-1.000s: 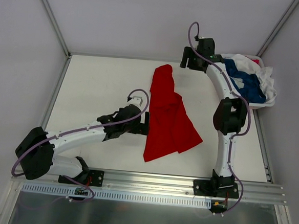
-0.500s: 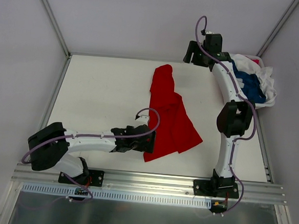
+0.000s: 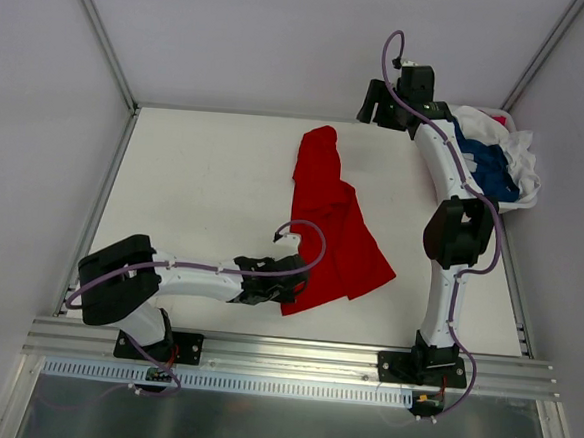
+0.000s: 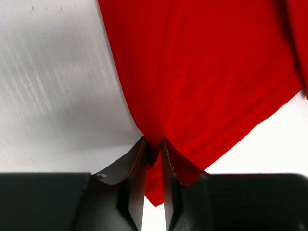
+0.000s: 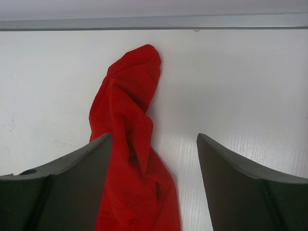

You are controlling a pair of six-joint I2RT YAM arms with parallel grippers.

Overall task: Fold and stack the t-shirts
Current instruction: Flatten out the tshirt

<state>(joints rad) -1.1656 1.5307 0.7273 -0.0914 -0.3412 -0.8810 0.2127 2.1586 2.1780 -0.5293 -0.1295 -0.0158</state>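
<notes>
- Left wrist view: the bright red cloth short-sleeved t-shirt [image 4: 202, 72] runs off the top and right edges. Its left edge, just above the lower corner, is between the pinched black fingers of the left gripper [image 4: 153, 151].
- Right wrist view: that shirt is cut off at the bottom edge, its lower left hidden behind one black finger of the right gripper [image 5: 154, 137].
- Overhead view, upper right: the dark blue and white t-shirts [image 3: 488, 165] sit partly behind the right arm [image 3: 439, 159] and cover most of the white plastic basket [image 3: 497, 205].

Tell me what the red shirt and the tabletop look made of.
Red t-shirt: soft matte cloth, likely cotton knit; it drapes and bunches in folds. Table: hard, smooth white board, possibly laminate; faint streaky grain and dull sheen.
</notes>
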